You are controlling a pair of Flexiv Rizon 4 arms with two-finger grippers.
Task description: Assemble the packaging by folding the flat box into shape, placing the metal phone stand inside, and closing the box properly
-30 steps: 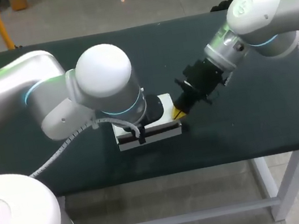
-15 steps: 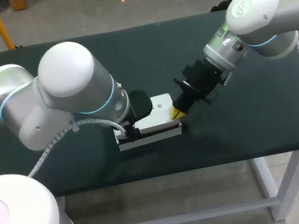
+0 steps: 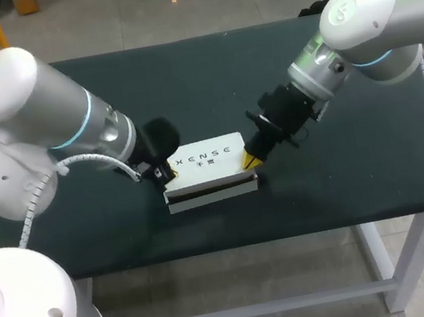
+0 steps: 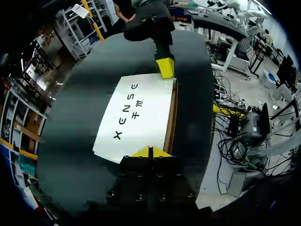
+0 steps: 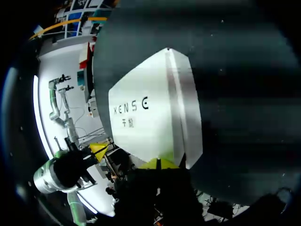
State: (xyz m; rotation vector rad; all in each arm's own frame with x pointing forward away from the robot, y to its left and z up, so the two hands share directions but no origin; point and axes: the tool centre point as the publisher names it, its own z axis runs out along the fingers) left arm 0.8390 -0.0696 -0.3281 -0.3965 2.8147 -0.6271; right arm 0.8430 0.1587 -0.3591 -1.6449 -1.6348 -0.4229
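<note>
The white box (image 3: 208, 172) lies near the table's front edge with its printed lid (image 3: 208, 157) down flat and a dark slit along its front side. My left gripper (image 3: 156, 170) is at the box's left end; in the left wrist view its yellow tips (image 4: 149, 152) are shut together at the near edge of the lid (image 4: 136, 117). My right gripper (image 3: 251, 161) is shut too, its tips resting against the box's right end (image 5: 160, 163). The left wrist view shows the other gripper (image 4: 164, 67) (image 5: 97, 149) at the far end, the right one shows it at the lower left. No phone stand is visible.
The dark green table (image 3: 359, 158) stretches behind and to both sides of the box. Its front edge (image 3: 234, 242) runs close below the box.
My left arm has swung back to the left off the top of the box, uncovering the lid, and its gripper has shut. The right arm and the box have stayed put.
</note>
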